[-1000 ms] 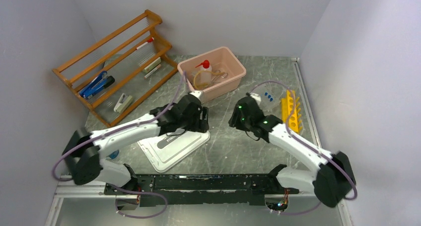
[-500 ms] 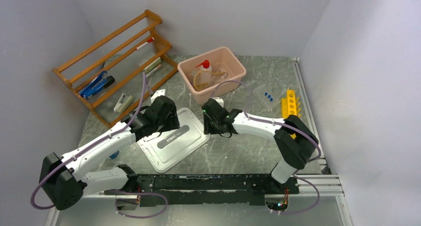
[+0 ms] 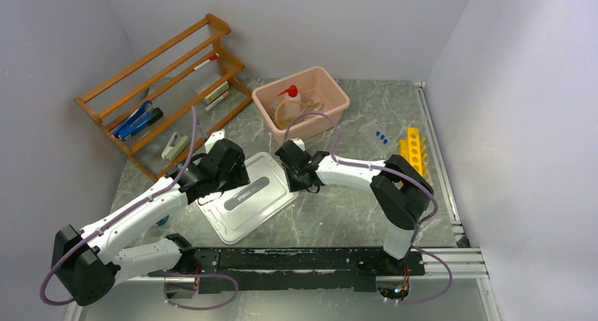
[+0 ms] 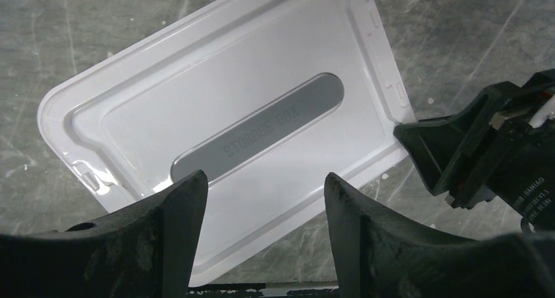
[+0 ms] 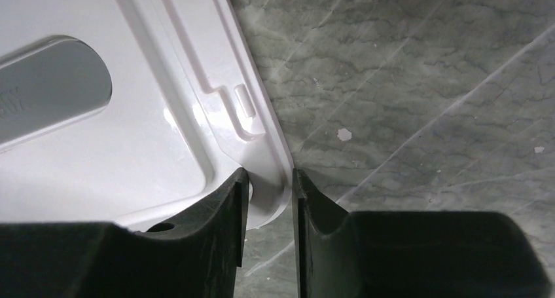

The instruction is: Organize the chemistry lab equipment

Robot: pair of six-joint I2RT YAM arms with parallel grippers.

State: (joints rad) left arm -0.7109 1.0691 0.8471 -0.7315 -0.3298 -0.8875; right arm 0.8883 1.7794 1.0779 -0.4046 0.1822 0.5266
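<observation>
Top view: my right fingers [image 3: 290, 182] have swung in from above the open table between the lid and the yellow tube rack [image 3: 412, 152] to the white lid [image 3: 243, 204]'s right corner. My left fingers [image 3: 229, 176] have drawn back over it. The pink tub [image 3: 338, 99] holds the squeeze bottle [image 3: 291, 95] and tan tubing [image 3: 285, 113].

Left wrist: fingers wide, holding nothing, above the lid on the worktop [image 3: 338, 208].

Right wrist: fingers narrow, pinching the lid's rim.

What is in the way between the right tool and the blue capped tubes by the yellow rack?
Nothing lies on the table between the right tool and the blue-capped tubes. But that tool is clamped on the rim of the white lid, so it would likely have to let go first.
</observation>
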